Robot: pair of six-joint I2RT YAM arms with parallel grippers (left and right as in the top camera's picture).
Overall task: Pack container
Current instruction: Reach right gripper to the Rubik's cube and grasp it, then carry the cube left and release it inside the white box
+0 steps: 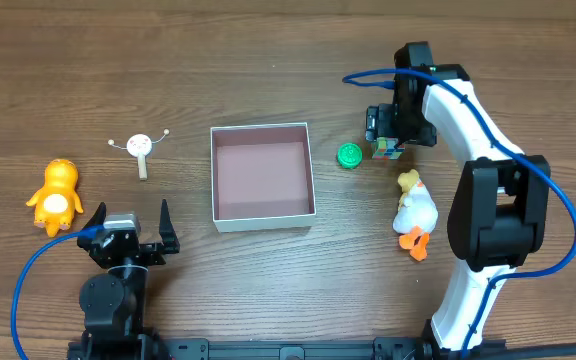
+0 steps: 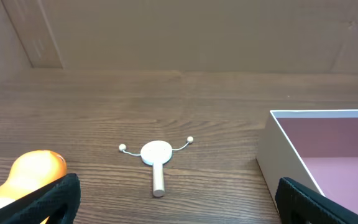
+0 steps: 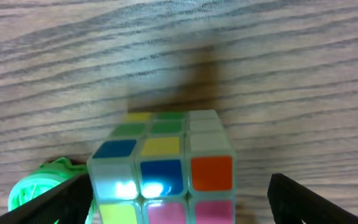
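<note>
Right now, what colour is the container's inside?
Pinkish-brown; the container shows best from overhead.

Wood table (image 1: 268, 290). Left edge: orange toy (image 1: 56, 195). Upper left: white stick toy (image 1: 142, 148) with two beaded arms. Right of centre: green disc (image 1: 349, 155), colour cube (image 3: 166, 165) just beside it; duck (image 1: 414, 212) below them.

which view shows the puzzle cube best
The right wrist view: the puzzle cube shows close up in the lower middle of the frame, its coloured stickers clear. Overhead shows only a small part of it beside the green toy, mostly hidden under the right gripper. The left wrist view does not show it.
</note>
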